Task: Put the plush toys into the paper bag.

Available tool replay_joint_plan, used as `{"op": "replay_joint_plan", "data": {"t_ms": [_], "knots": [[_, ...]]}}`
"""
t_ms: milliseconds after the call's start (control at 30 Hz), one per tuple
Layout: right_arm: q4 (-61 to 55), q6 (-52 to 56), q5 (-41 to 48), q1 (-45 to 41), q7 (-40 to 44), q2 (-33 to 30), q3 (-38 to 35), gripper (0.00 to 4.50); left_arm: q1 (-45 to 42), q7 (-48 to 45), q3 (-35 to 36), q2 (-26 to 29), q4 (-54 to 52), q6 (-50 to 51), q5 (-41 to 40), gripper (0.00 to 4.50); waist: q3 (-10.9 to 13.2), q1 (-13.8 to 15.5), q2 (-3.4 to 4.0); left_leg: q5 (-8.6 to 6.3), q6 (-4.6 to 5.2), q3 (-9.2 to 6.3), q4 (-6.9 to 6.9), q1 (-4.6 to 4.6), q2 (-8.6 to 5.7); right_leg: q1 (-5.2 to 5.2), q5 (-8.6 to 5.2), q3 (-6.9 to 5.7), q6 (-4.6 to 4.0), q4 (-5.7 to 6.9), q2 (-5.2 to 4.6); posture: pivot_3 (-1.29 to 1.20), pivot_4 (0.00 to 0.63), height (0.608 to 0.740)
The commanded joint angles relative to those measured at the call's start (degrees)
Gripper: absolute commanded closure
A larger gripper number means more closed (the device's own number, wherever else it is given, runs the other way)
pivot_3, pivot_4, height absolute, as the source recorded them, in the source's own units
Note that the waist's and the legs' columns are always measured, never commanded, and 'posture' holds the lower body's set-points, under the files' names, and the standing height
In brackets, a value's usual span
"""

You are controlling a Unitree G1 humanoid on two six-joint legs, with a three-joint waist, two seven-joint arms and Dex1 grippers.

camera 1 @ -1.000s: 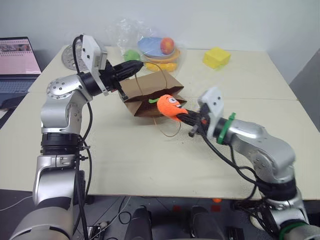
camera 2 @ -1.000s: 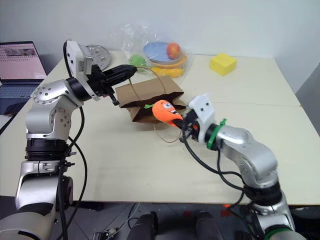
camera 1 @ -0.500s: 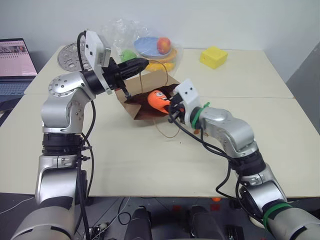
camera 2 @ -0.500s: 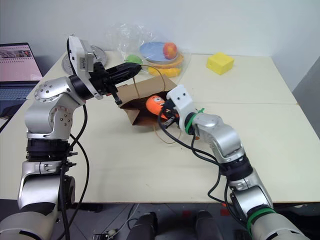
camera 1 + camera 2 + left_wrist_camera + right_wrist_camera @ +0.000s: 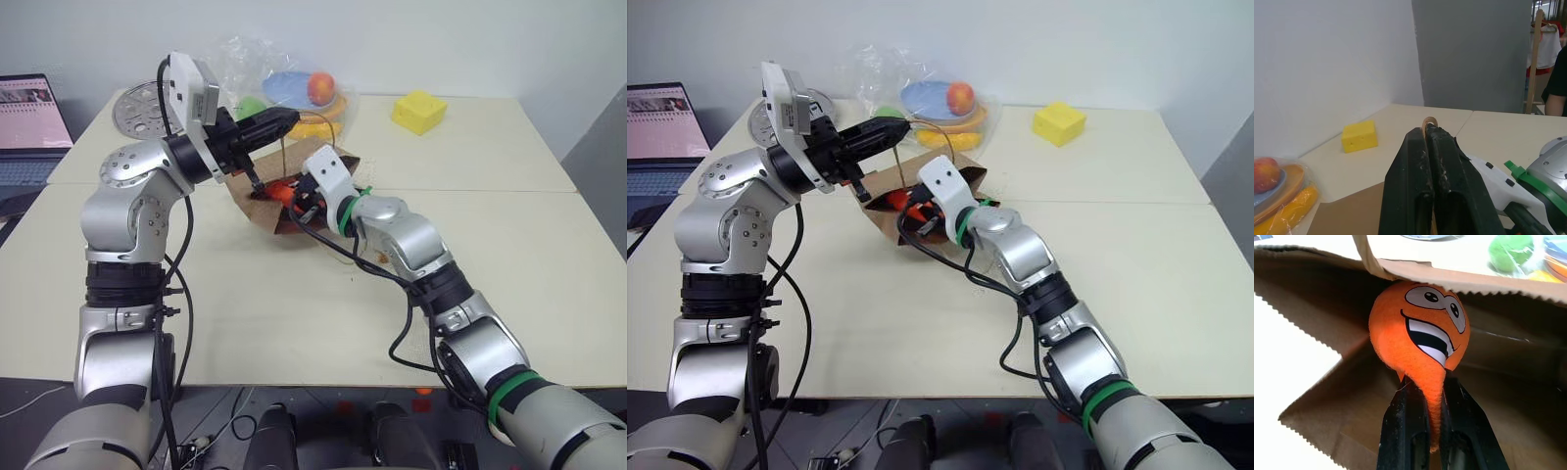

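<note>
Carrot plush toy [image 5: 1418, 335], orange with a wide printed grin, sits in the mouth of the brown paper bag [image 5: 260, 206], its narrow tip pinched between the closed black fingers of the right gripper [image 5: 1432, 426]. The bag lies on its side on the cream table [image 5: 294, 304], mouth facing the robot. Above it, the left gripper [image 5: 1427, 134] is clamped on one tan twisted-paper handle [image 5: 1428, 120], holding the upper edge of the bag up. Behind the bag stand plastic fruit in clear wrap [image 5: 304, 93] and a yellow cheese-like block [image 5: 419, 111]; a laptop [image 5: 29, 127] sits at the far left.
</note>
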Motion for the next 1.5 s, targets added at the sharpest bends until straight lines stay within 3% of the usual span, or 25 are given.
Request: {"op": "replay_joint_plan", "data": {"t_ms": [33, 100, 267, 433, 633, 767, 867, 1033, 1200, 1400, 1500], "knots": [[3.4, -3.8, -1.1, -2.0, -0.2, 1.5, -1.6, 4.05, -1.1, 0.4, 1.5, 0.1, -2.0, 0.0, -1.4, 4.5, 0.0, 0.1, 0.0, 0.0, 0.0, 0.0, 0.0, 0.0, 0.0, 0.0, 0.0, 0.0, 0.0, 0.0, 0.0, 0.0, 0.15, 0.74], [4.8, -4.8, -0.9, -1.8, 0.0, 2.1, -2.6, 3.61, -1.0, 0.2, 1.6, 0.5, -1.7, -0.4, -1.2, 4.5, 0.0, 0.1, 0.0, 0.0, 0.0, 0.0, 0.0, 0.0, 0.0, 0.0, 0.0, 0.0, 0.0, 0.0, 0.0, 0.0, 0.15, 0.74], [-0.3, -3.8, -0.7, 0.3, 2.3, -0.1, -3.8, 1.88, -0.2, -0.1, 1.6, 1.0, -1.3, -1.2, -0.7, 4.5, 0.0, 0.2, 0.01, 0.0, 0.0, 0.0, 0.0, -0.01, 0.0, 0.0, 0.0, 0.0, 0.0, 0.0, 0.0, 0.0, 0.15, 0.74], [-16.5, 3.5, 1.8, 5.4, 4.8, -4.7, -5.2, 0.07, -0.3, 0.1, 1.3, 0.7, -0.2, -2.4, 0.1, 4.5, 0.0, 0.2, 0.01, 0.0, 0.0, 0.0, -0.01, -0.03, 0.0, -0.02, 0.0, -0.01, 0.0, 0.0, 0.0, 0.0, 0.15, 0.74], [-35.8, 14.9, 6.5, 13.0, 5.7, -11.6, -9.4, 0.03, 0.1, 0.5, 1.1, 0.4, -0.6, -2.5, 0.0, 4.5, 0.0, 0.2, 0.01, 0.0, 0.0, -0.01, 0.0, -0.05, 0.0, -0.02, 0.0, -0.01, 0.0, -0.01, 0.0, 0.0, 0.15, 0.74], [-43.8, 15.5, 6.3, 20.7, 3.2, -15.9, -13.7, 0.03, 0.4, 0.6, 1.1, 0.5, -0.9, -2.5, 0.1, 4.5, 0.0, 0.3, 0.01, 0.0, 0.0, 0.0, 0.0, -0.05, 0.0, -0.01, 0.0, 0.01, 0.0, -0.02, -0.01, 0.0, 0.15, 0.74], [-43.6, 12.3, 2.9, 27.8, 0.2, -18.2, -14.0, 0.03, 0.2, 0.6, 0.9, 0.6, -1.0, -2.2, 0.1, 4.5, 0.0, 0.4, -0.02, 0.0, 0.0, 0.0, 0.0, -0.05, 0.0, 0.03, -0.01, 0.0, 0.01, -0.07, -0.01, 0.0, 0.15, 0.74], [-36.7, 7.7, 0.6, 32.6, -3.5, -15.9, -13.1, 0.03, -1.0, 0.3, 0.0, 0.4, -0.2, -2.6, 0.7, 4.5, 0.0, -0.3, 0.0, 0.0, 0.0, 0.07, 0.02, -0.02, -0.01, 0.01, 0.0, 0.06, 0.01, -0.03, -0.02, 0.0, 0.15, 0.74], [-32.2, 6.3, 2.3, 32.9, -6.7, -10.7, -16.2, 0.03, -1.4, 0.0, -0.4, 0.5, -0.4, -2.2, 0.9, 4.5, 0.0, -0.3, 0.0, 0.0, 0.0, 0.06, 0.02, -0.02, -0.01, 0.01, 0.0, 0.06, 0.01, -0.03, -0.01, 0.0, 0.15, 0.74], [-30.1, 4.0, 0.8, 32.4, -6.3, -10.6, -15.0, 0.03, -1.8, -0.3, -0.2, 1.1, -0.3, -1.9, 1.0, 4.5, 0.0, 0.1, 0.0, 0.0, 0.0, 0.05, 0.0, -0.02, -0.01, 0.01, 0.0, 0.05, 0.01, -0.05, -0.01, 0.0, 0.15, 0.74], [-29.1, 2.9, 0.4, 32.5, -6.4, -10.5, -14.8, 0.58, -1.6, -0.2, -0.2, 1.1, -0.7, -1.6, 1.0, 4.5, 0.0, 0.2, 0.0, 0.0, 0.0, 0.05, 0.01, -0.02, -0.01, 0.01, 0.0, 0.04, 0.0, -0.04, -0.01, 0.0, 0.15, 0.74]]}}
